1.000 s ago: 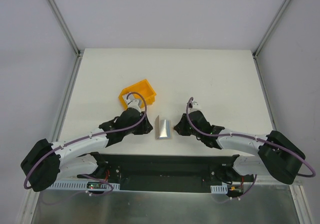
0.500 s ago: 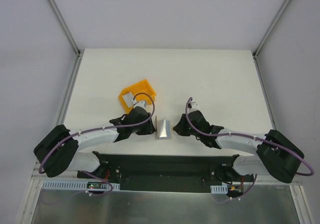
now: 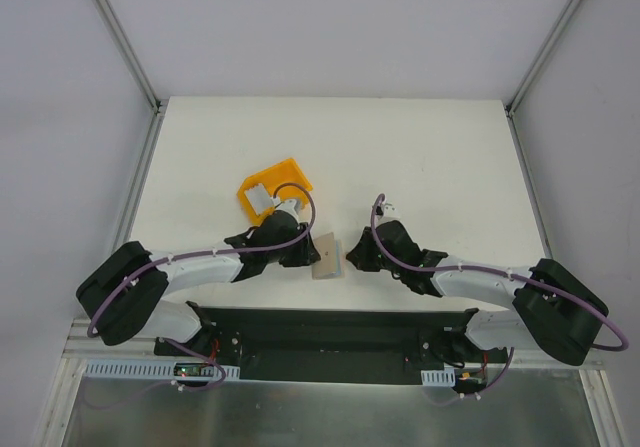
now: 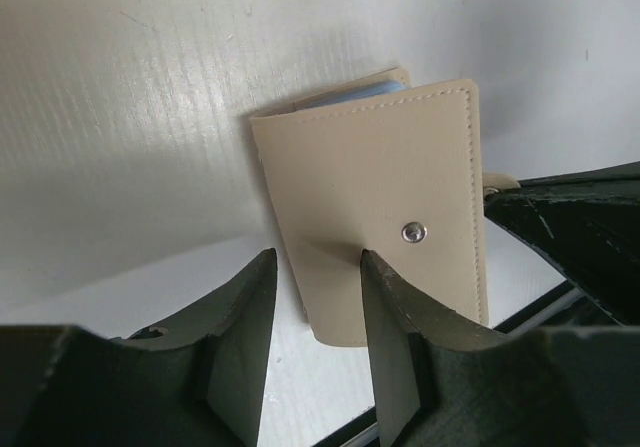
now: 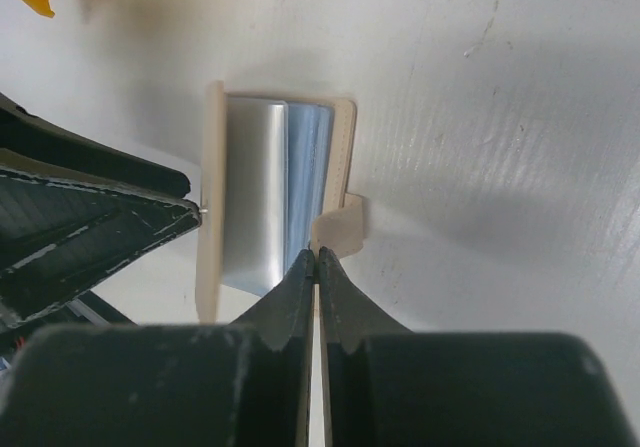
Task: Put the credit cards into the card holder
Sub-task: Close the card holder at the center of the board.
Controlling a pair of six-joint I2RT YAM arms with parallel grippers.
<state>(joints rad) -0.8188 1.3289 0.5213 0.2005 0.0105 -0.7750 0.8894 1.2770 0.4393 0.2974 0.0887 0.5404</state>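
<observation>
Top view: the left pincer (image 3: 306, 254) has been swung rightward onto the card holder (image 3: 325, 257) at mid-frame, and the silver interior is now covered.
Left wrist: its beige cover is straddled by half-spread fingers (image 4: 395, 337).
Right wrist: its tab (image 5: 340, 225) is pinched by the closed right pincer (image 5: 317, 255); the credit cards (image 5: 270, 192) are partly hidden inside.

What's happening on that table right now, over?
Left gripper open, pressing card holder cover. Right gripper shut on its tab. Credit cards showing inside. Nothing blocking.
</observation>
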